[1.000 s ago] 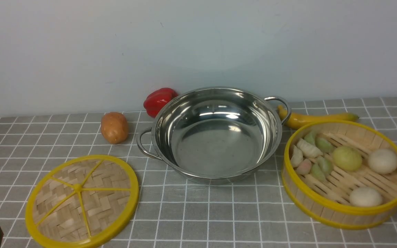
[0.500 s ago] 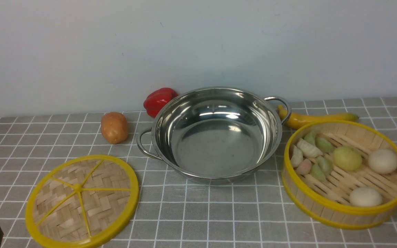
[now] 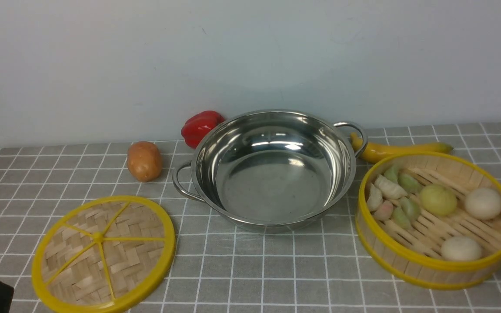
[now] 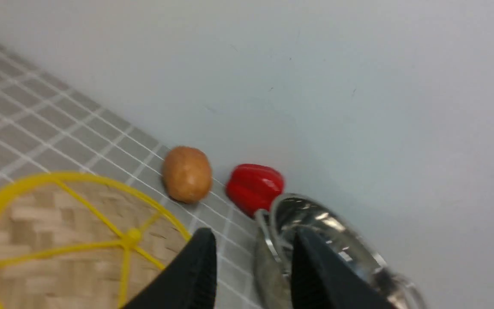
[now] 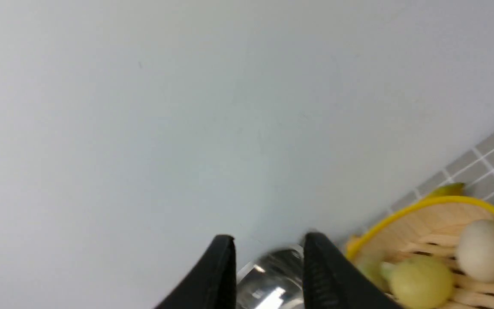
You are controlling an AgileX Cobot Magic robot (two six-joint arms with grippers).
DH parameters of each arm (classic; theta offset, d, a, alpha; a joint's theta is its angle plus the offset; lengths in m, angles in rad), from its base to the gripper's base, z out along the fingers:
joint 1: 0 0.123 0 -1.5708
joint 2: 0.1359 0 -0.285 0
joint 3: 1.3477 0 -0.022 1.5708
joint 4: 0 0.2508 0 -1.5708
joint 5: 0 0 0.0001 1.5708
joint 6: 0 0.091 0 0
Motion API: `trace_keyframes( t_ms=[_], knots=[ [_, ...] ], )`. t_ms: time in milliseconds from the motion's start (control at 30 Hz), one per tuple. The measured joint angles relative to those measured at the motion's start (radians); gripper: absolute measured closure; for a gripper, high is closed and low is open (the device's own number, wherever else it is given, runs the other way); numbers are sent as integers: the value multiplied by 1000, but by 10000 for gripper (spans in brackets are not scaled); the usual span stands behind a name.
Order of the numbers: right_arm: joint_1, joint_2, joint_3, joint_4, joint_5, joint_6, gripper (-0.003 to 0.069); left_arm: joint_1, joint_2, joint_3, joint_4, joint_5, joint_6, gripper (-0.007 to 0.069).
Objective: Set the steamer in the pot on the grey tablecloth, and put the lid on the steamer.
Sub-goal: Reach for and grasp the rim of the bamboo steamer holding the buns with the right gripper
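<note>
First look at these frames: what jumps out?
The shiny, empty pot dominates the middle of the grey tablecloth. The steamer stands to its right, loaded with buns and dumplings, and the lid lies flat at front left. A red pepper and a potato sit behind-left of the pot, and a banana lies behind the steamer.

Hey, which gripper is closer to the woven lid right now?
Left. The left gripper hangs just beside the lid; the right gripper is near the steamer, on the far side of the pot from the lid.
</note>
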Motion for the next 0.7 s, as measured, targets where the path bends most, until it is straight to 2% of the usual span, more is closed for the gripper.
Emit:
trace_keyframes(
  t_ms=[67, 167, 333, 433, 500, 567, 633, 700],
  knots=[
    [0, 0, 0, 84, -41, 16, 416, 0, 0, 0, -68, 0, -41, 382],
    [0, 0, 0, 155, -87, 21, 416, 0, 0, 0, -89, -6, -58, 382],
    [0, 0, 0, 183, -117, 22, 416, 0, 0, 0, -94, -76, -67, 382],
    [0, 1, -14, 181, -186, 33, 416, 0, 0, 1, -107, -173, -109, 382],
    [0, 8, -80, 79, -349, 13, 416, 0, 0, -2, -90, -379, -139, 382],
    [0, 20, -144, -27, -425, -53, 416, 0, 0, -34, -8, -532, -97, 382],
    [0, 69, -276, -173, -434, -169, 416, 0, 20, -108, 108, -580, -5, 382],
    [0, 102, -340, -231, -363, -229, 416, 0, 51, -165, 174, -547, 48, 382]
  ],
)
